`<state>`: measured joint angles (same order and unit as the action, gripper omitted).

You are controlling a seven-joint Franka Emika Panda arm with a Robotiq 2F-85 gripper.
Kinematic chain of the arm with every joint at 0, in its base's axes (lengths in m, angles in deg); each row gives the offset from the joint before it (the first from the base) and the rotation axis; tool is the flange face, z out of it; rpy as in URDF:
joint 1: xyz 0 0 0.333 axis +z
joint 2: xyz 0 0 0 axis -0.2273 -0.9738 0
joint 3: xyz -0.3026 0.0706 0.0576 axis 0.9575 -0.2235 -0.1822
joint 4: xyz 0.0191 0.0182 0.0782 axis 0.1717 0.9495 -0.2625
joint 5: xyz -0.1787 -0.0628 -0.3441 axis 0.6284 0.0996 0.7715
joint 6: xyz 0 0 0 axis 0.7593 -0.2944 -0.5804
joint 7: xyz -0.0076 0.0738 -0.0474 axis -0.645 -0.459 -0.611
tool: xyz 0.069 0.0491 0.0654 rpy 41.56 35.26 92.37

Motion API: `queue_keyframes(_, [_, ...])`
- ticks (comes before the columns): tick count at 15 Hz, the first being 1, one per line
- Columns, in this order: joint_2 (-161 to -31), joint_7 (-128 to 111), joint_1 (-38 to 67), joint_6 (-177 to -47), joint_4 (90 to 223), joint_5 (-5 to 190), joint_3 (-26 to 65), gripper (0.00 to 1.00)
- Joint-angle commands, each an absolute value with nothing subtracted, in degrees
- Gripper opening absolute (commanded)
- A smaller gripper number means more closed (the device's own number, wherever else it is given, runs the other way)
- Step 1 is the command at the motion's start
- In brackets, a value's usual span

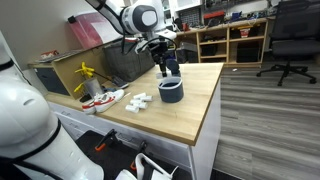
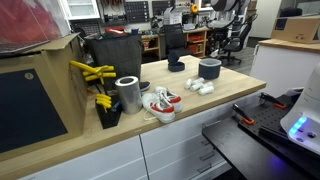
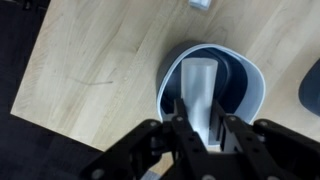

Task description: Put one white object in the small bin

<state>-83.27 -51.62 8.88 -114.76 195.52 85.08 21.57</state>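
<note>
Wrist view shows the tool (image 3: 205, 128) closed narrowly on one white cylindrical object (image 3: 200, 85), its two dark fingers (image 3: 183, 135) pressed against the object's sides. The object is held level, directly over the opening of the one small round dark bin with a pale rim (image 3: 255, 85). It does not touch the bin's floor. The bin rests on the light wooden worktop (image 3: 90, 60), and one more white piece (image 3: 200, 4) shows at the far edge of this view.

In an exterior view the tool (image 1: 166, 64) hangs just above the bin (image 1: 172, 92). Left of the bin lies a small cluster of loose white pieces (image 1: 138, 101), too small to count surely. Further left again lie two white sneakers with red trim (image 1: 103, 98).

In an exterior view the bin (image 2: 209, 68) sits toward the far right of the worktop (image 2: 200, 115), with the white pieces (image 2: 199, 87) just near of it. The two sneakers (image 2: 160, 102) lie left of those, beside one upright metal can (image 2: 128, 93).
</note>
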Motion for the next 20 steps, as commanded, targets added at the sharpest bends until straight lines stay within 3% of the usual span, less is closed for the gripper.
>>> queue_keyframes(1, [-86.0,-53.0,8.4,-119.3,195.9,85.4,22.4,0.07])
queue_keyframes(10, [-92.8,-52.7,10.5,-128.8,195.4,82.7,22.3,0.07])
queue_keyframes(11, [-93.1,-52.5,10.8,-129.0,195.3,82.3,22.2,0.18])
queue_keyframes(12, [-93.3,-52.9,11.1,-129.6,195.3,82.2,22.3,0.52])
queue_keyframes(13, [-93.3,-52.3,11.3,-129.6,195.3,82.0,22.2,0.53])
queue_keyframes(19, [-85.1,-52.9,15.4,-131.0,198.5,90.0,22.7,0.97])
queue_keyframes(20, [-83.2,-53.9,16.4,-129.9,198.9,92.8,22.5,1.00])
